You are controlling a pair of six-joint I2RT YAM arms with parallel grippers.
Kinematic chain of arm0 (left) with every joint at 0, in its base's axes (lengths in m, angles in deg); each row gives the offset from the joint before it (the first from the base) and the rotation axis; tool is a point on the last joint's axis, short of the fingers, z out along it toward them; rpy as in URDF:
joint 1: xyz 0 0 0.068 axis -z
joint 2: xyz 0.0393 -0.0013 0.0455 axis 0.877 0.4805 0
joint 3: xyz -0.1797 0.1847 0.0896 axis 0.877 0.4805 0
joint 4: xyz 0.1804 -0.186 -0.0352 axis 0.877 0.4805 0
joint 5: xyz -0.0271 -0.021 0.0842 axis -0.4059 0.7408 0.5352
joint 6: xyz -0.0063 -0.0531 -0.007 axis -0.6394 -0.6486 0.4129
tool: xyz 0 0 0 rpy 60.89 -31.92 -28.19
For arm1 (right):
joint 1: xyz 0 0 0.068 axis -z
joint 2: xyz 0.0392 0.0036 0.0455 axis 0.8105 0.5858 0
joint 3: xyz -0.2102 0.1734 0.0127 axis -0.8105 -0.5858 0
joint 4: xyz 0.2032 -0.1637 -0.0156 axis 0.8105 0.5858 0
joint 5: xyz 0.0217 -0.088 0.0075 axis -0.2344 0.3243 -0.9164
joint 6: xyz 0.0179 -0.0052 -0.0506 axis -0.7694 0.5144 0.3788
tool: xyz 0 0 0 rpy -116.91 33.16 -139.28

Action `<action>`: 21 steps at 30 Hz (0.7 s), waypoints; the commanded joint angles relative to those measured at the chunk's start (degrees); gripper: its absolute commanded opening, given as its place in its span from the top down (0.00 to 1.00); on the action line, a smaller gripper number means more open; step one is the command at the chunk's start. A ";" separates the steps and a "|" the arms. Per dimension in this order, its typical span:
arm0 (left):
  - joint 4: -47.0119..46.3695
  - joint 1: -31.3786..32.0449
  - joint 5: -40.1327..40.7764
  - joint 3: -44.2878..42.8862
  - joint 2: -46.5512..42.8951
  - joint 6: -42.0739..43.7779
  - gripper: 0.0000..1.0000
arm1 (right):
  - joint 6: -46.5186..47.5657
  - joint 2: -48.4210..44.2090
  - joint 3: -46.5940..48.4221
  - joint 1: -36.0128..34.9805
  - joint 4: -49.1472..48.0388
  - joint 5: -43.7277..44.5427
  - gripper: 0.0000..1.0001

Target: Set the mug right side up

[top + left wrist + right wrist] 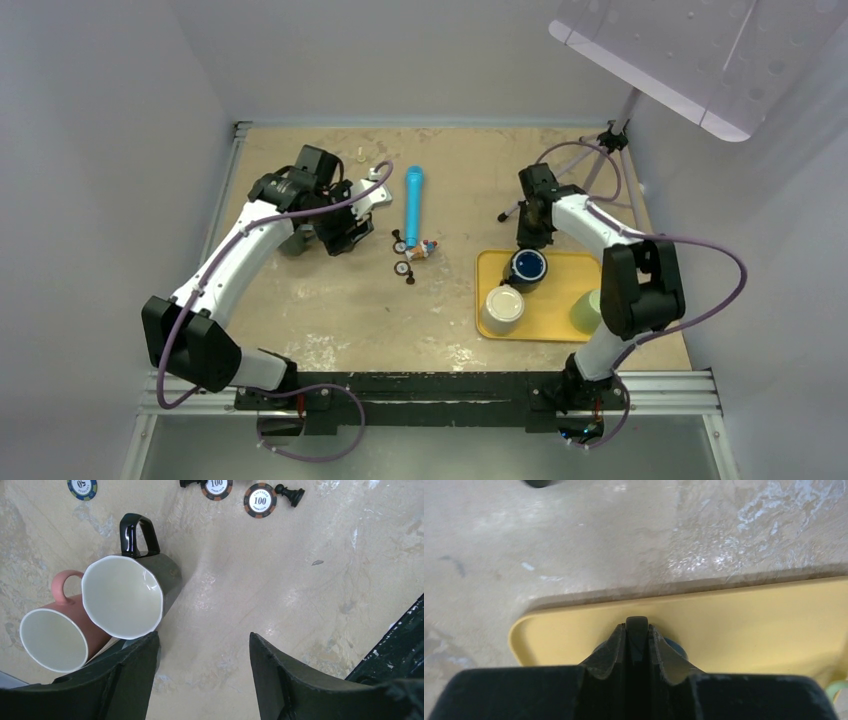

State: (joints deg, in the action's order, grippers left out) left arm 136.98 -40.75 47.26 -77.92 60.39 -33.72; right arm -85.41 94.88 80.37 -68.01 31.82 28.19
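Note:
A dark blue mug (529,266) stands on the yellow tray (560,330) with its opening facing down. My right gripper (527,238) is shut on its dark handle (637,630), just inside the tray's far rim (574,612). A bit of the mug's blue body (675,648) shows beside the fingers. My left gripper (202,637) is open and empty over the bare table. Just to its left, a dark mug with a white inside (122,597) and a pink mug (55,640) stand upright, touching each other.
A white cup (502,308) and a pale green cup (588,310) also stand on the tray. A blue cylinder (413,198), poker chips (260,500) and small chess pieces (405,270) lie mid-table. A tripod (610,140) stands at the back right.

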 commanded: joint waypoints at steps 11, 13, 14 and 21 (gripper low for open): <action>9.92 -0.66 -31.36 -8.76 -2.74 0.33 0.26 | 6.78 -29.86 -6.50 -7.14 -21.24 -7.73 1.00; 10.51 -1.32 -39.12 -10.71 -4.01 -1.87 0.23 | 5.27 -34.16 -6.26 -9.40 -24.13 -9.04 1.00; 9.69 -1.45 -42.57 -11.25 -4.80 -3.97 0.21 | 4.42 -36.04 -6.05 -10.80 -25.68 -9.19 1.00; -25.42 -0.19 -57.10 -0.25 -10.54 -35.52 0.01 | -2.65 -41.63 -5.34 -22.88 -40.89 -12.58 1.00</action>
State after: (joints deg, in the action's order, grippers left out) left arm 132.85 -41.71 2.00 -82.54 52.00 -50.57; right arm -83.27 55.36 73.12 -85.47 6.55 19.18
